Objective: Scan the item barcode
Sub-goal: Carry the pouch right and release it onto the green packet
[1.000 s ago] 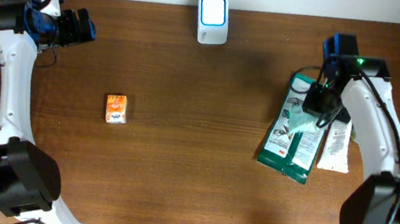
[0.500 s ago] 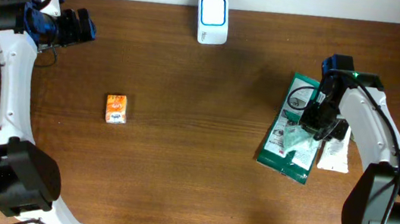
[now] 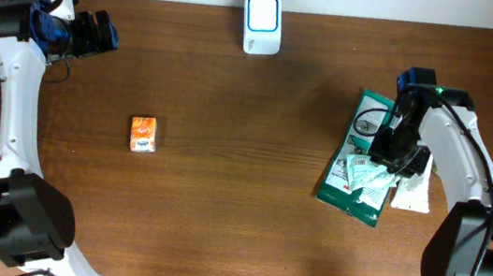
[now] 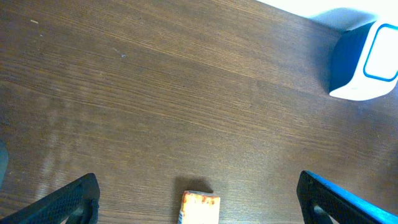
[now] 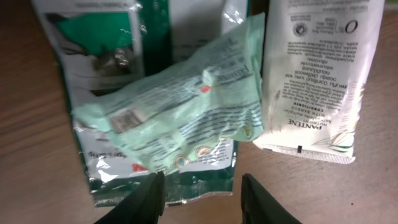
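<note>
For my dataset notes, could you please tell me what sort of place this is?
Probably a mock checkout bench: a white-and-blue box-shaped scanner on a dark wooden table, with a green foil pouch and a small orange carton as goods.

An orange box [image 3: 143, 134] lies well apart from a white sachet [image 3: 414, 194].

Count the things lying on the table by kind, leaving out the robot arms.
Scanner: 1
Small orange box: 1
Flat packets: 3 (dark green pouch, pale green packet, white sachet)
Partly hidden green item: 1
Total: 6
</note>
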Motion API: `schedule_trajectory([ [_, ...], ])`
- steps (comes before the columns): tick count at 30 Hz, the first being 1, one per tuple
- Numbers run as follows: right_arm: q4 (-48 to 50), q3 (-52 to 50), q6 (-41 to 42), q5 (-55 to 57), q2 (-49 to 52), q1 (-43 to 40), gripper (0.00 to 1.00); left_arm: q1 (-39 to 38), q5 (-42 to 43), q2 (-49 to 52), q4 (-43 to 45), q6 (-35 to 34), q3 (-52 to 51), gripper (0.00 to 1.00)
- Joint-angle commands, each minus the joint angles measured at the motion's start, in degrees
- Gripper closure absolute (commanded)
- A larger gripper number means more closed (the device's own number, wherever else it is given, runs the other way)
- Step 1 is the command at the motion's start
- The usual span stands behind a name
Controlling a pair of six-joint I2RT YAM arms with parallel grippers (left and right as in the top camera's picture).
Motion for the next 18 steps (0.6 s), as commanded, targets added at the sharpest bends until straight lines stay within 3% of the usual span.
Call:
schedule_trajectory([
  [1, -1.9, 4.3, -1.9, -1.4, -2.1, 1.0, 0.62, 0.0, 0.2, 0.4, 0.0, -0.3, -0.2, 0.01],
  [18, -3.3, 5.9, -2.1, -3.3, -9.4, 8.5, 0.6, 0.0, 0.2, 0.4, 0.0, -0.3, -0.2, 0.01],
])
